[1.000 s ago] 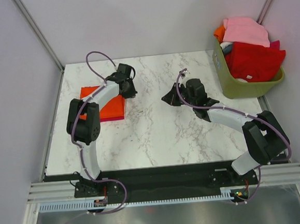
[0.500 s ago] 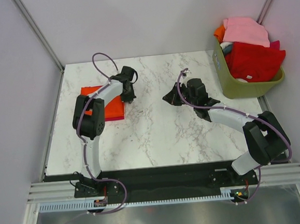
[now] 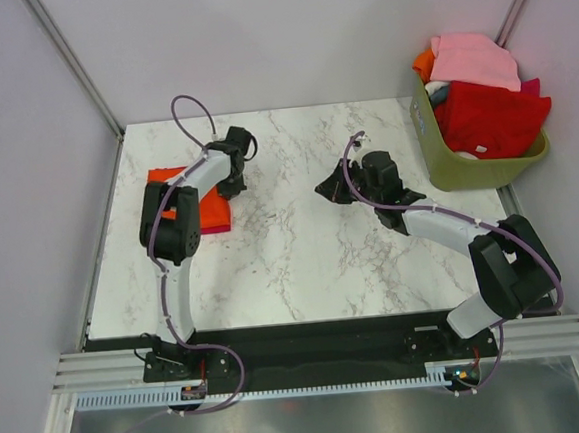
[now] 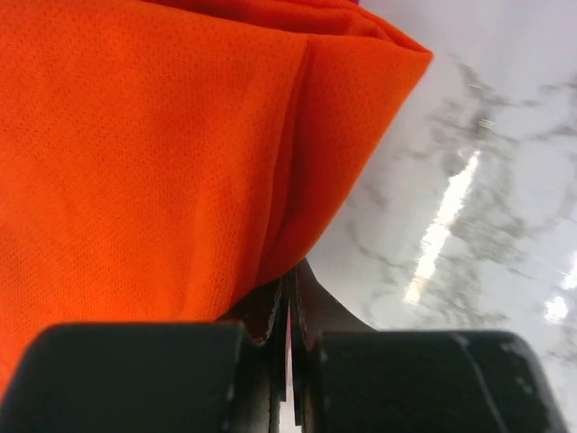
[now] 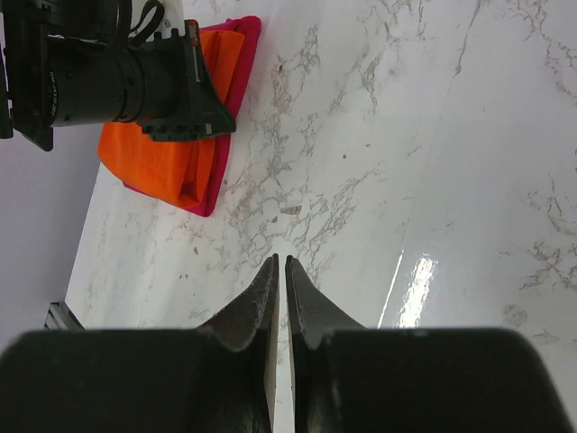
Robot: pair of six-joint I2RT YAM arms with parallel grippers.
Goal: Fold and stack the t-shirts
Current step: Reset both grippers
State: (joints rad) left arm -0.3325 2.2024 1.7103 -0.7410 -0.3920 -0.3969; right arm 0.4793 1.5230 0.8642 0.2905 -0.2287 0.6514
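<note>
The orange tee (image 4: 135,153) is lying folded flat atop the crimson-magenta tee (image 5: 250,50), the two stacked at the table's (image 3: 303,256) far left. The left gripper (image 4: 290,275), pressed fully closed, is touching the orange tee's folded edge. The right gripper (image 5: 280,263), nearly closed and holding nothing, is hovering mid-table.

The place is a robotics lab test cell. Plain panel walls (image 3: 255,39) on aluminium posts (image 3: 72,63) enclose a marble-pattern table (image 3: 302,246). Two arms (image 3: 170,226) with exposed cables (image 3: 186,109) are bolted to a black base plate (image 3: 309,340). Aluminium rails (image 3: 320,354) and a slotted cable duct (image 3: 313,387) run along the near edge.
</note>
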